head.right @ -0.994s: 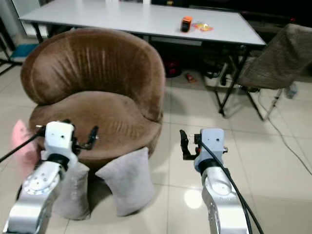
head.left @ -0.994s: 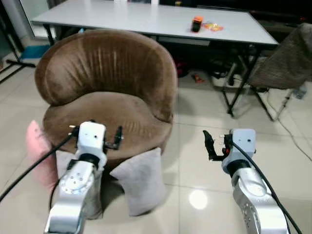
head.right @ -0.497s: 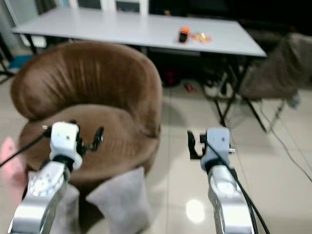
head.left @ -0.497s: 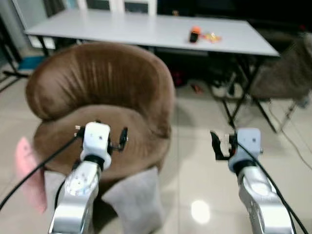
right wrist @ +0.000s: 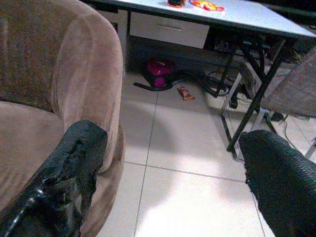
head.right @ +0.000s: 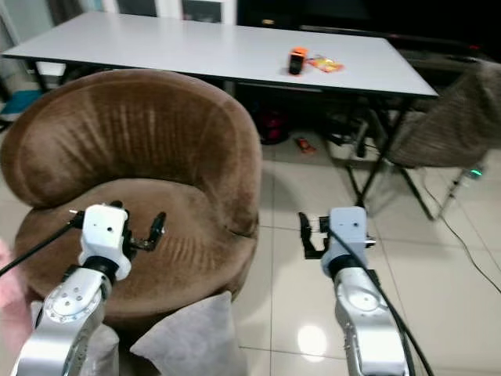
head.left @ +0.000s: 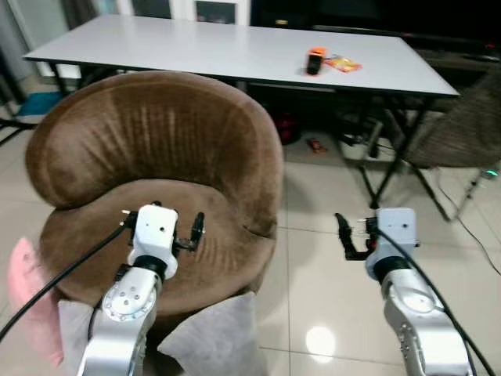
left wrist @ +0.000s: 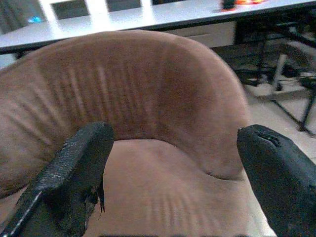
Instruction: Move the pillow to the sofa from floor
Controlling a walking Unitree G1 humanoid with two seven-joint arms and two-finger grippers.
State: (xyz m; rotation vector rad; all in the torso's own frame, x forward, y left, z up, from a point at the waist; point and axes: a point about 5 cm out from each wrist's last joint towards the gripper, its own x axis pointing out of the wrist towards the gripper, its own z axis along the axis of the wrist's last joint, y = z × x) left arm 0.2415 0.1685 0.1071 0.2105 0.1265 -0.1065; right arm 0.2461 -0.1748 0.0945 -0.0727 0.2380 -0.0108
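Note:
A grey pillow (head.left: 211,342) leans against the front of the round brown sofa (head.left: 156,164) on the tiled floor. A second grey pillow (head.left: 72,329) and a pink pillow (head.left: 30,307) lie at the sofa's left front. My left gripper (head.left: 160,218) is held up over the front of the sofa seat, open and empty, with its fingers (left wrist: 79,173) spread wide. My right gripper (head.left: 368,232) hovers over the bare floor right of the sofa, also open and empty, its fingers (right wrist: 69,173) far apart.
Behind the sofa stands a long white table (head.left: 235,47) bearing an orange object (head.left: 316,59) and a snack packet (head.left: 344,64). A cloth-draped chair (head.left: 462,129) is at the right. Cables and a pink item (right wrist: 160,74) lie under the table.
The camera has moved, so the sofa fills more of the picture and the pillows have slid toward the bottom edge. Both grippers stay raised and open.

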